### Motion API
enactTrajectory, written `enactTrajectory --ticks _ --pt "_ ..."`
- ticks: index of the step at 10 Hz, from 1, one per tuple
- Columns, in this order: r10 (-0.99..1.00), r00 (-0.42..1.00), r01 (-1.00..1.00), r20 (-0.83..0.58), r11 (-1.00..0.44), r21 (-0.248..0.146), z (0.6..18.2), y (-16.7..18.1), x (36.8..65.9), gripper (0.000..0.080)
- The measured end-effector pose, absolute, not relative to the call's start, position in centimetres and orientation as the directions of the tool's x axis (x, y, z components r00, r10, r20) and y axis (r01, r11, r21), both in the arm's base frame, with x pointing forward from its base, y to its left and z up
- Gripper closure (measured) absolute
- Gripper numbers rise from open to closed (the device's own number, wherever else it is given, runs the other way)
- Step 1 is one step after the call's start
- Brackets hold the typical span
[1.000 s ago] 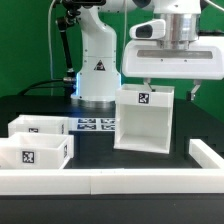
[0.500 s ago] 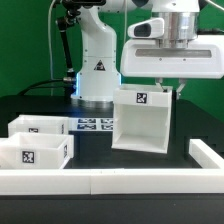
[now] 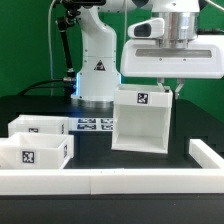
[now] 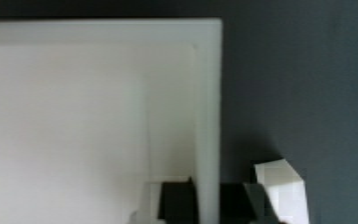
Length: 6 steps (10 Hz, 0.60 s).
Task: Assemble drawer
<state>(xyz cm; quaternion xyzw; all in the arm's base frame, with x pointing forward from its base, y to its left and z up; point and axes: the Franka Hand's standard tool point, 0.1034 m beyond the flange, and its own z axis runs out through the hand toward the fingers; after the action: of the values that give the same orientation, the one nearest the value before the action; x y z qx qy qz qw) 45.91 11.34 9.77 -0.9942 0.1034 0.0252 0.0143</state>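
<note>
The drawer's tall white casing (image 3: 140,122) stands on the black table at centre right, its open front facing the camera and a tag on its top rim. Two shallow white trays (image 3: 40,126) (image 3: 35,153) sit at the exterior view's left, each with a tag. My gripper (image 3: 171,90) comes down on the casing's top corner at the exterior view's right. In the wrist view the casing's thin side wall (image 4: 202,120) runs between my two dark fingers (image 4: 176,200), which are closed on it; the gripper (image 4: 208,202) is shut on that wall.
The marker board (image 3: 95,125) lies behind the trays, in front of the robot base (image 3: 98,70). A long low white rail (image 3: 110,180) runs along the table's front and turns back at the exterior view's right (image 3: 205,152).
The casing and my gripper have shifted slightly toward the exterior view's left together. The trays have not moved.
</note>
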Motion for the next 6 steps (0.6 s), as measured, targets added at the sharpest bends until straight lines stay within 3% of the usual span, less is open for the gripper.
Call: enactTrajectory --ticks 3,6 --pt "-0.196 0.979 -0.198 -0.053 -0.98 -0.024 9.7 11.3 46.1 0.0762" --pt "-0.145 0.989 -0.146 -0.025 -0.988 -0.044 9.8 10.7 49.5 0.0762"
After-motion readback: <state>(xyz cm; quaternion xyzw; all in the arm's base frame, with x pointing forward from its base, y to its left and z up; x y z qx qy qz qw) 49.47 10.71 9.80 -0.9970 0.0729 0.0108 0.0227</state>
